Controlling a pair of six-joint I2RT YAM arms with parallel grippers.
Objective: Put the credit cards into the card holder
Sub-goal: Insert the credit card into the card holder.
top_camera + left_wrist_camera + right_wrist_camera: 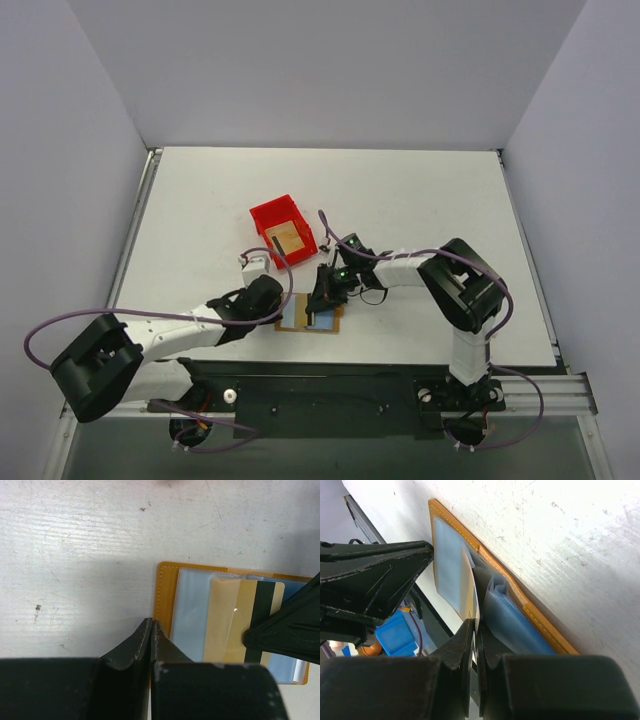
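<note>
The card holder (327,324) lies open near the table's front edge, orange-tan rim (165,590) up, with light blue panels inside. A golden credit card (235,620) with a dark stripe stands partly inside a clear sleeve of it. My right gripper (476,625) is shut on that card's (469,590) near edge, right above the holder (530,607). My left gripper (151,624) is shut, its tips down at the holder's left rim. In the top view the two grippers, left (283,300) and right (322,300), meet over the holder. Another tan card (290,238) lies in the red bin.
A red plastic bin (270,218) stands just behind the grippers, toward the table's middle. A small white camera housing sits on the left arm's wrist. Purple cables loop around both arms. Grey walls close the table on three sides.
</note>
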